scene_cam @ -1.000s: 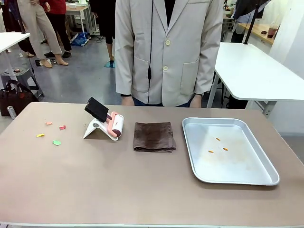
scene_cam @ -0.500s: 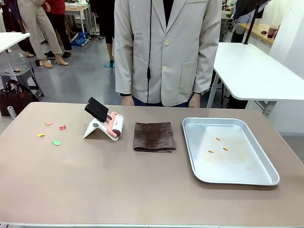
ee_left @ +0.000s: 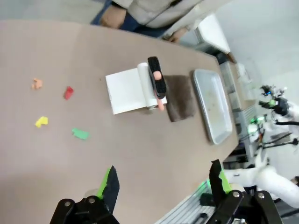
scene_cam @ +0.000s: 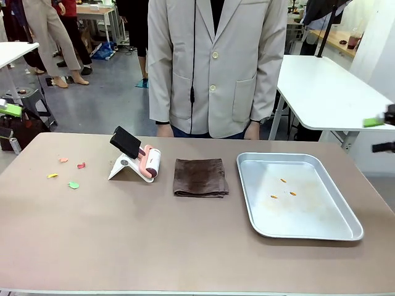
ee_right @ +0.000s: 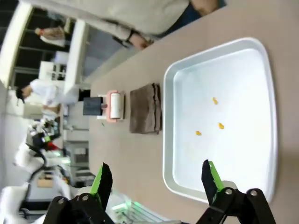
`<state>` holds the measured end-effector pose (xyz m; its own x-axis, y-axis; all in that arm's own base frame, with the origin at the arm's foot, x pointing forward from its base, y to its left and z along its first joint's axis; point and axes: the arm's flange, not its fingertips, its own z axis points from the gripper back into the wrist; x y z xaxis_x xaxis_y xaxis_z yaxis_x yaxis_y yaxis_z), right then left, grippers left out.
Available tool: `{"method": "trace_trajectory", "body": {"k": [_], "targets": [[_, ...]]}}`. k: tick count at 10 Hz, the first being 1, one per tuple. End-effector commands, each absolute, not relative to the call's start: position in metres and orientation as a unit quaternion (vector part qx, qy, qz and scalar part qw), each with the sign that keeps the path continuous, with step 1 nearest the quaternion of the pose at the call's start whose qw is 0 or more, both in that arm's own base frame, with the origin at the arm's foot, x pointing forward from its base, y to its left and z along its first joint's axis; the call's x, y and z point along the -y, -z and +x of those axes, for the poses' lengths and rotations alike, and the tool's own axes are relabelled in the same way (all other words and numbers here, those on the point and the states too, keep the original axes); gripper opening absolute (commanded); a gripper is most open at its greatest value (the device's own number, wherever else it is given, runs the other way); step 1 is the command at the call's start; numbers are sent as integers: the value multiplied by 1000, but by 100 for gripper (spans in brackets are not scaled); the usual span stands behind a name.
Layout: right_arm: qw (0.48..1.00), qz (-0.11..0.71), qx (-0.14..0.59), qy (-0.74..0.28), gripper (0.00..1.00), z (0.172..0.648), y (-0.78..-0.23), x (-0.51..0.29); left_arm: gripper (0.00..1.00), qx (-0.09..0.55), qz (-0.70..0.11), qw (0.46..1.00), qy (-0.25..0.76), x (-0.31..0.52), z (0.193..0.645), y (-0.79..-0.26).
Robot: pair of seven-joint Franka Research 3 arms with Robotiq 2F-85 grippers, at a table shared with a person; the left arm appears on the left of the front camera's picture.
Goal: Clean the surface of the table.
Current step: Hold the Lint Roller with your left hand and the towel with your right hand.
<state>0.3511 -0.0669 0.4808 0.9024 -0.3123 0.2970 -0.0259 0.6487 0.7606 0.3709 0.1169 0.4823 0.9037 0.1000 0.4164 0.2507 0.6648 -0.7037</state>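
Taupe table (scene_cam: 185,246), left claw (ee_left: 163,168) spread, facing coloured scraps (ee_left: 80,134), right claw (ee_right: 155,165) spread, facing crumbed tray (ee_right: 243,70).

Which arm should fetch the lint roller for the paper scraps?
Left, likely: the open left hand hovers nearer the pink-and-white lint roller and coloured paper scraps; the right hand overlooks the metal tray.

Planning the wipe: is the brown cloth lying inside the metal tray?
No, the brown cloth lies on the table beside the metal tray.
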Motion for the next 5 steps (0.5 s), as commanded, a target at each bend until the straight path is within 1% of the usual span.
{"method": "trace_trajectory", "body": {"k": [1,3,4,5], "targets": [[919,333,199,67,100,339,-480,-19,100,179,-366,910,79,-104,395,-487],[944,259,201,43,100,354,-495,-92,100,157,-357,915,106,-78,427,-492],[952,236,191,25,100,366,-497,-123,100,145,-357,914,129,-63,442,-490],[963,215,165,2,100,379,-493,-158,100,124,-350,916,150,-42,461,-484]]}}
